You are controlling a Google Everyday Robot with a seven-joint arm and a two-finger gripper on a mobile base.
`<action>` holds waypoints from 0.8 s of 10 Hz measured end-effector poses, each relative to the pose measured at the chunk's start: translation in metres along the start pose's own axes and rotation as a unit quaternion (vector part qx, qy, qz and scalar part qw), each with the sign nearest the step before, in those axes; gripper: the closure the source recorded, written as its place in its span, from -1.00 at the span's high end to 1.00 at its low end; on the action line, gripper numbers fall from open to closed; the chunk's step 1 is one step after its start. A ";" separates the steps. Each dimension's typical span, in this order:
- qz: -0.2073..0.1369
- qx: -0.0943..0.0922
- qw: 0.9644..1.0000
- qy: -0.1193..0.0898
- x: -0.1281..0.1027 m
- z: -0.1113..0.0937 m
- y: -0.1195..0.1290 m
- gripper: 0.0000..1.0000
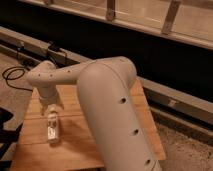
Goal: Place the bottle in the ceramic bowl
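Note:
The bottle (52,128) is small and whitish with a pale label. It stands upright on the left part of the wooden table (35,150). My gripper (52,109) hangs at the end of the big white arm (107,100), just at the bottle's top. Its two fingers are spread to either side of the top and hold nothing. The ceramic bowl is hidden, most likely behind the arm.
The arm covers the middle and right of the table. A black cable (12,75) lies on the floor at the left. A metal rail (170,97) and a dark wall with glass above run behind the table. A dark object (5,122) stands at the left edge.

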 end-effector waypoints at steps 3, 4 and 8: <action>0.004 -0.007 1.000 0.018 0.006 0.025 0.001 0.30; 0.008 -0.009 1.000 0.024 0.008 0.035 0.000 0.30; 0.015 -0.025 0.998 0.052 0.007 0.077 0.002 0.30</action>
